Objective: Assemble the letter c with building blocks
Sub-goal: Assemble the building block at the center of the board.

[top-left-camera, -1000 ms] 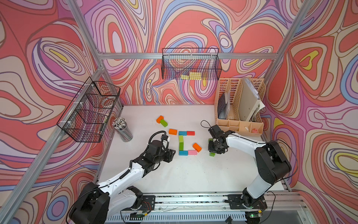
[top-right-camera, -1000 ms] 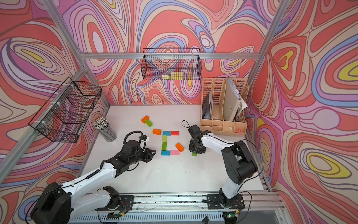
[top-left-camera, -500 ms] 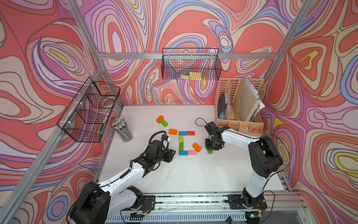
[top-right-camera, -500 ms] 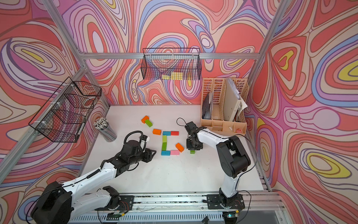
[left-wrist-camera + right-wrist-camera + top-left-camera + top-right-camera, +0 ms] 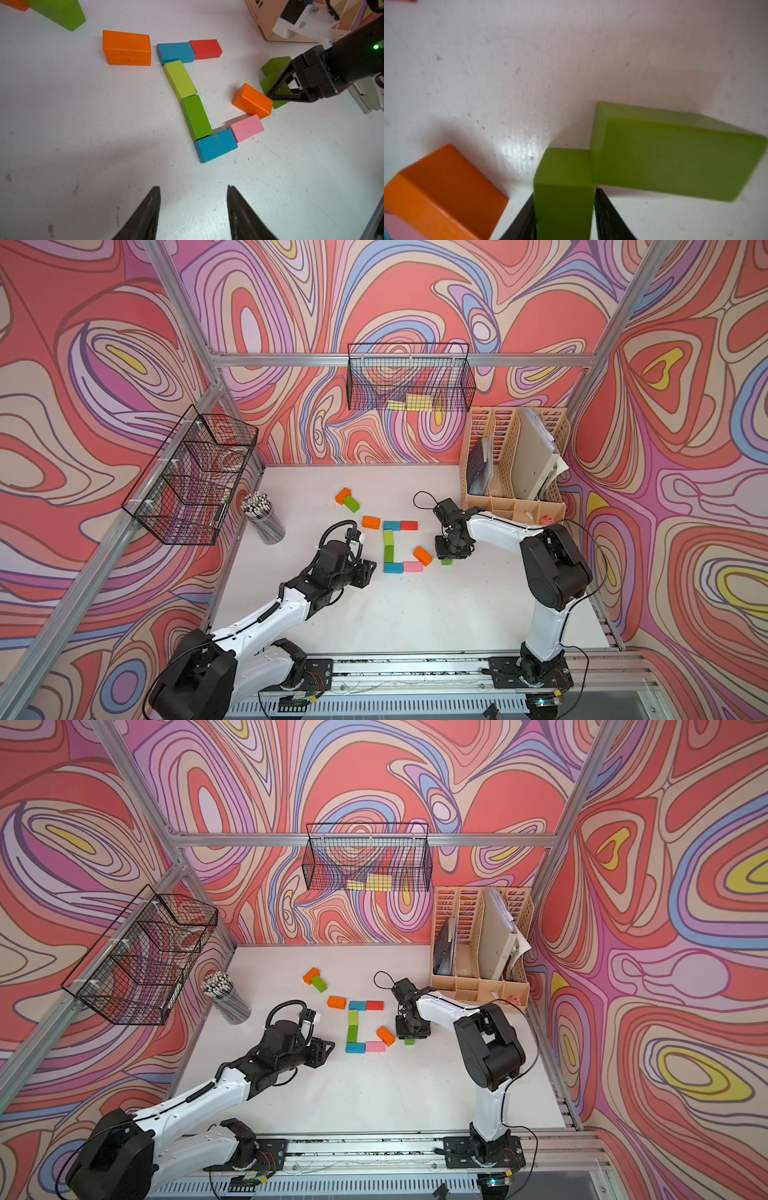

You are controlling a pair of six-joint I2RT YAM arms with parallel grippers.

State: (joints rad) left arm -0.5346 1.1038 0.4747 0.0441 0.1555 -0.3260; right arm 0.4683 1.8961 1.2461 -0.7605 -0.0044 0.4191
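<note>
The half-made C [image 5: 188,97] lies on the white table [image 5: 83,124]. Left of the C's top sits a loose orange block [image 5: 126,47]. The C's top row is the top blue block [image 5: 175,52] and a red block [image 5: 205,49]. Its back is a light green block [image 5: 179,80] and a dark green block [image 5: 196,117]. Its bottom row is the bottom blue block [image 5: 216,145] and a pink block [image 5: 246,127]. A crooked orange block [image 5: 252,100] touches the pink block at the C's open side.

I think the step now is about the small green block [image 5: 563,166], which is just right of the C. To do it well, the arm should move slowly and straight. The crooked orange block is very near. A bump there could push the pink block and spoil the bottom row. A big green block [image 5: 675,153] touches the small one on the side away from the C, so it could slide too.

Now the fingers. The left gripper [image 5: 193,188] hangs left of the C. Its fingers are spread apart and hold nothing. The right gripper [image 5: 564,218] is just right of the C. Its fingers [image 5: 525,220] sit on both sides of the small green block, right against it. I cannot tell if they squeeze it or have let go.
</note>
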